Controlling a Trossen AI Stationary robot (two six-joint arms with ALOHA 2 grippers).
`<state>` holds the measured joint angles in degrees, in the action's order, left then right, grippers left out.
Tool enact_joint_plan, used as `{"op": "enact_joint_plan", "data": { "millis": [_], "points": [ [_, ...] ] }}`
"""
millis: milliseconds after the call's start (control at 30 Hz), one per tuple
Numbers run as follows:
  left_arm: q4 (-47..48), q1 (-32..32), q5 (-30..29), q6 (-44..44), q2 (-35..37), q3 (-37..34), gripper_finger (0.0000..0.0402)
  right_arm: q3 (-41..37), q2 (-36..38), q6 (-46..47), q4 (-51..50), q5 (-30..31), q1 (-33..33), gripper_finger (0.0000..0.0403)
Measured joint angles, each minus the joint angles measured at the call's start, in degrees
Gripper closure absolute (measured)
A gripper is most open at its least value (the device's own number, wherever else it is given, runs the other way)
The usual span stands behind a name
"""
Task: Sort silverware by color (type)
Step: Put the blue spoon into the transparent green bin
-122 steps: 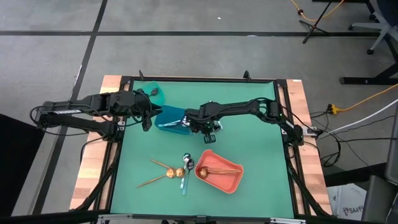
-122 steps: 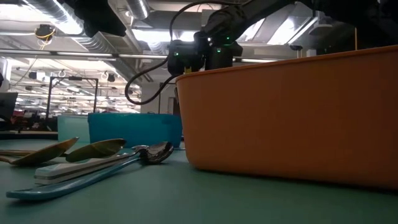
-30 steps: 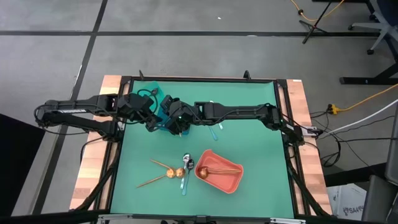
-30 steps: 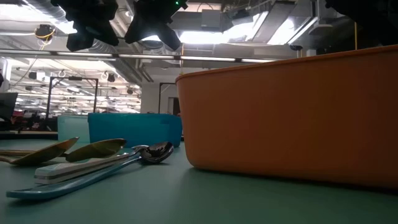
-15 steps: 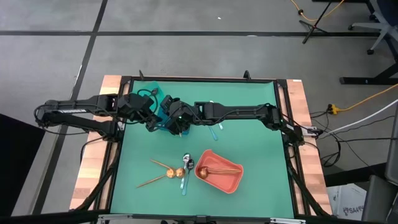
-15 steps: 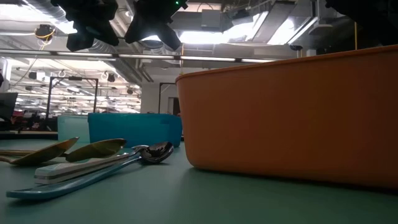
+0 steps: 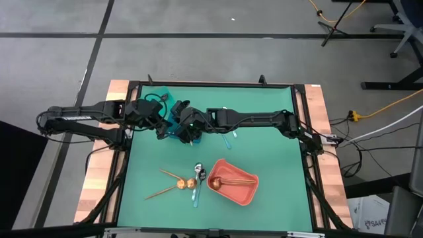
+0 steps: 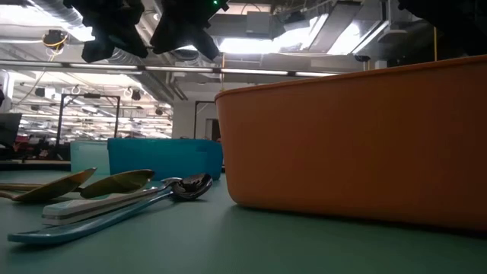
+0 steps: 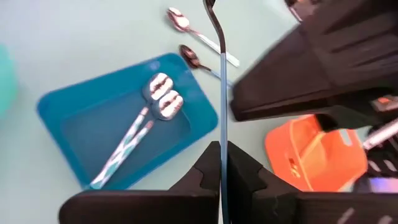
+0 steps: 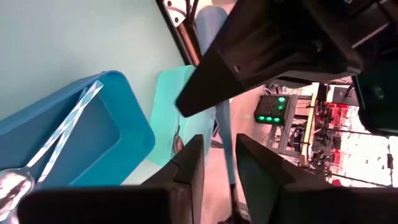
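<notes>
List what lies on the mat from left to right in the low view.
Two copper spoons → blue-handled spoon → blue bin farther back → orange bin.

Blue-handled spoon (image 9: 222,81) held upright above bin; two silver spoons (image 9: 163,102) inside; copper spoons (image 7: 173,184) lie on mat.

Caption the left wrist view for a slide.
Left end effector pinches a blue-handled spoon above the blue bin holding two spoons.
</notes>
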<state>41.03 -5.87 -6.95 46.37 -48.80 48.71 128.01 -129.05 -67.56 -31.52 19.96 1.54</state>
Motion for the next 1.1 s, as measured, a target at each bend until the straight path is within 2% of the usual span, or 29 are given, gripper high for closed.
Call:
{"op": "enact_joint_plan", "data": {
  "millis": [200,267,633,900,1100],
  "points": [
    [3.7,-2.3,-3.2,0.1,0.0,0.0,0.0401,0.0,2.1,3.5,-3.8,0.0,0.0,0.0313],
    [5.7,-4.0,-3.8,0.1,0.0,0.0,0.0401,0.0,3.2,5.9,-7.8,0.0,0.0,0.0313],
    [14.7,-17.2,-6.1,-8.5,-0.3,0.0,0.0401,0.0,7.1,20.3,-25.3,0.6,-1.4,0.0313],
    [12.8,-26.1,-7.5,-15.9,-1.1,-6.4,0.0401,0.0,7.1,29.6,-31.1,-0.2,-2.8,0.0313],
    [6.0,-31.0,-7.6,-21.0,-1.1,-14.2,0.0402,0.0,7.1,30.5,-31.1,-4.7,-3.1,0.0313]
  ]
}}
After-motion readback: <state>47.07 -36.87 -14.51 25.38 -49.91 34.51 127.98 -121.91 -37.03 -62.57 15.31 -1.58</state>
